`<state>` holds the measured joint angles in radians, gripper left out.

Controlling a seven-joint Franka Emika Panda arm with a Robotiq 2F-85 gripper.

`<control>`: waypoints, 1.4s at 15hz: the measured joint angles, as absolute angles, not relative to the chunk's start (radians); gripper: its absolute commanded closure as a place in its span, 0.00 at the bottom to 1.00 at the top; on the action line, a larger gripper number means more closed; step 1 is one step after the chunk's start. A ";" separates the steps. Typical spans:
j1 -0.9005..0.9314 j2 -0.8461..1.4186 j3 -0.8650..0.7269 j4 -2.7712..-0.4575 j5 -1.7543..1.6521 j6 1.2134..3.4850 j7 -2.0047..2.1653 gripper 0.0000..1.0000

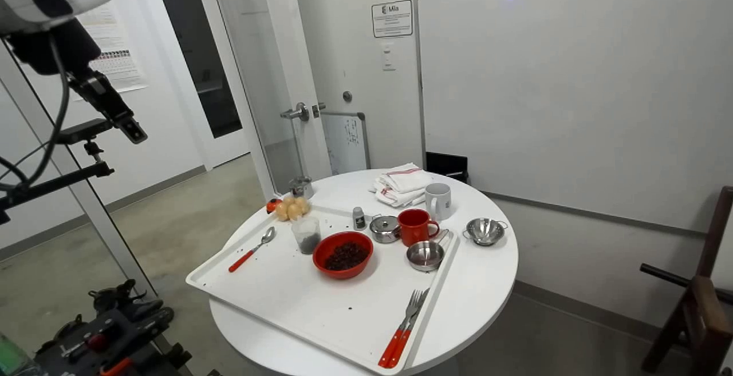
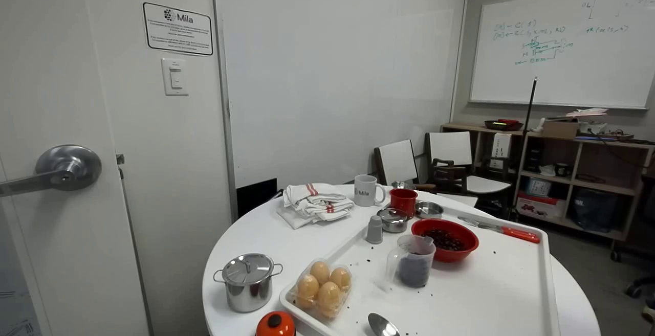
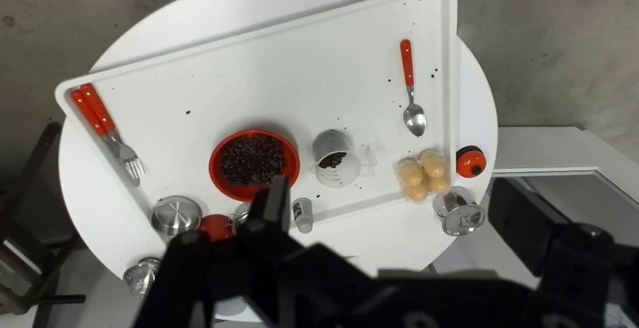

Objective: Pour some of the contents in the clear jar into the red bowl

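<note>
The clear jar (image 1: 308,236) is a see-through greyish cup that stands upright on the white tray. It also shows in another exterior view (image 2: 414,267) and the wrist view (image 3: 333,143), with dark beans at its bottom. The red bowl (image 1: 342,274) stands beside it, holding many dark beans. The bowl also shows in an exterior view (image 2: 451,257) and the wrist view (image 3: 215,184). My gripper (image 1: 135,131) is high up and away from the table. In the wrist view the fingers (image 3: 399,213) are wide apart with nothing between them.
On the tray (image 1: 269,307) lie a spoon (image 1: 252,250), fork and knife (image 1: 401,330), eggs (image 2: 323,287), a shaker (image 2: 374,229), a lidded pot (image 1: 385,229), a red mug (image 1: 413,227) and a small pan (image 1: 425,256). A steel pot (image 2: 248,285) and towels (image 2: 317,203) stand beyond it.
</note>
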<state>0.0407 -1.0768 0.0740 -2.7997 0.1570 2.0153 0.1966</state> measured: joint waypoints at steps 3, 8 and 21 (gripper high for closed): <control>0.030 -1.075 0.084 -2.795 0.157 2.021 0.222 0.00; -0.041 -0.977 0.201 -2.756 0.172 2.138 0.464 0.00; -0.647 -0.332 0.913 -2.486 0.007 2.472 1.372 0.00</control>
